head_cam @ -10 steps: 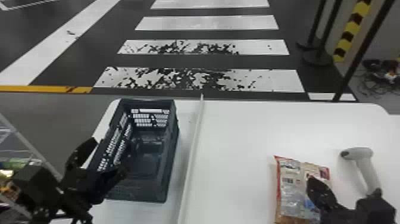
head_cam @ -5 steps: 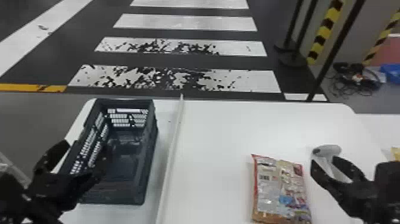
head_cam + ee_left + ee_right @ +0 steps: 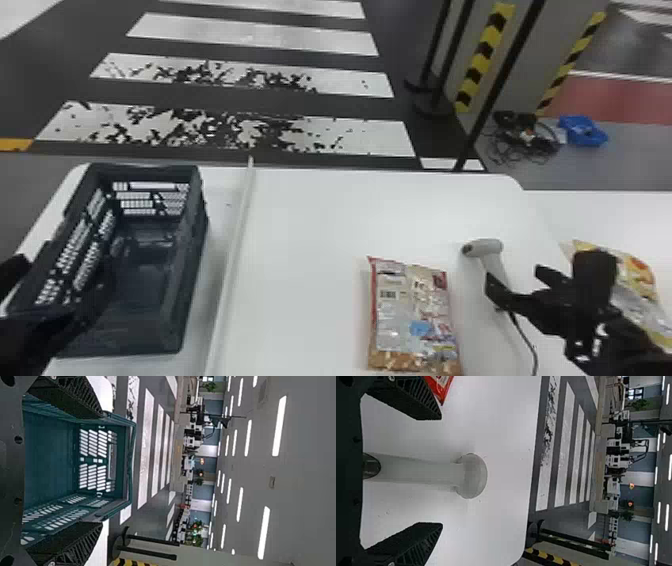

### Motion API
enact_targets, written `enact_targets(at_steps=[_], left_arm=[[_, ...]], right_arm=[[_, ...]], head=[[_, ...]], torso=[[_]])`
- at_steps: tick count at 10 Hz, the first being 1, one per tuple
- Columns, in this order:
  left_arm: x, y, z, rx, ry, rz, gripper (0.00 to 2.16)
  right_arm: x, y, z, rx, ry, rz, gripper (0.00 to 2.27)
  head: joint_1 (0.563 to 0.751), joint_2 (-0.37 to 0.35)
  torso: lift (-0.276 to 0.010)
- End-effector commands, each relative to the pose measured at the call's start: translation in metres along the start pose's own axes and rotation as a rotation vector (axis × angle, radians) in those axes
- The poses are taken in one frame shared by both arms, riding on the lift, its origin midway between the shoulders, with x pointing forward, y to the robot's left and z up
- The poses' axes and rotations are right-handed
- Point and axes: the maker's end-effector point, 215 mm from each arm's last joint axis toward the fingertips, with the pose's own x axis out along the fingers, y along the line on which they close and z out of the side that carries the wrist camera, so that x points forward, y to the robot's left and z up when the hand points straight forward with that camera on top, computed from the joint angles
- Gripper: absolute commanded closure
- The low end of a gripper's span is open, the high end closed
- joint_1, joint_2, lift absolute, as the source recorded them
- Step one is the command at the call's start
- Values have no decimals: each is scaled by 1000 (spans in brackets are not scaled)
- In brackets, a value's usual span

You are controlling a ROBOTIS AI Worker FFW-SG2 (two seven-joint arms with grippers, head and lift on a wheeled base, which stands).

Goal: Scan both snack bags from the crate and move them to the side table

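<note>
My left gripper (image 3: 65,270) stands open at the near left part of the dark crate (image 3: 195,260); in the left wrist view that gripper (image 3: 104,470) has the crate (image 3: 128,463) beyond its parted fingers. One snack bag (image 3: 412,320), red-edged, lies flat on the white table. At the grey scanner (image 3: 487,247) is my right gripper (image 3: 514,275), open. In the right wrist view the scanner's handle (image 3: 415,470) runs between the spread fingers of the gripper (image 3: 441,471), with a bag's red corner (image 3: 441,388) beside one finger. Another bag (image 3: 637,280), yellow and silver, is partly hidden behind the right arm.
A raised white strip (image 3: 232,250) divides the table between crate and bag. The scanner's dark cable (image 3: 525,340) runs toward the near edge. The side table (image 3: 620,215) adjoins on the right. Past the far edge stand black posts (image 3: 495,85) on the floor.
The head view has turned right, bringing the yellow bag into sight. My right gripper has shifted right from the red-edged bag to the scanner. The left gripper remains by the crate.
</note>
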Motion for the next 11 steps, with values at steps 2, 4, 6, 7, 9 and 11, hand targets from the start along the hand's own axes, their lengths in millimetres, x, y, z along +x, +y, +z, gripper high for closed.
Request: enact_targets(at_steps=[2,4,6,7,9,11], left_arm=[[0,2,-10,7,14,3,29],[3,1,-13,9,19,-3,29],[4,-3,-15,14,21,-10,29],[4,-3,-16,16,23,-11,29],[4,-4,-16,14,24,-13,29],[6,-6,-14,16,20,-18,29]], right_arm=[[13,-16,-12,42,8,10,-2],[20,-16,-21,68,17,19,-2],[31,-17,-29,102,28,36,100],[34,-11,-26,112,14,59,113],[46,0,-27,133,56,106,755],[51,-3,-40,151,114,95,2243]], head=[[695,-175],[695,-183],[695,-188],[695,-189],[695,-183],[695,-170]], torso=[[-95],[-95],[-95],[-95],[-95],[-95]])
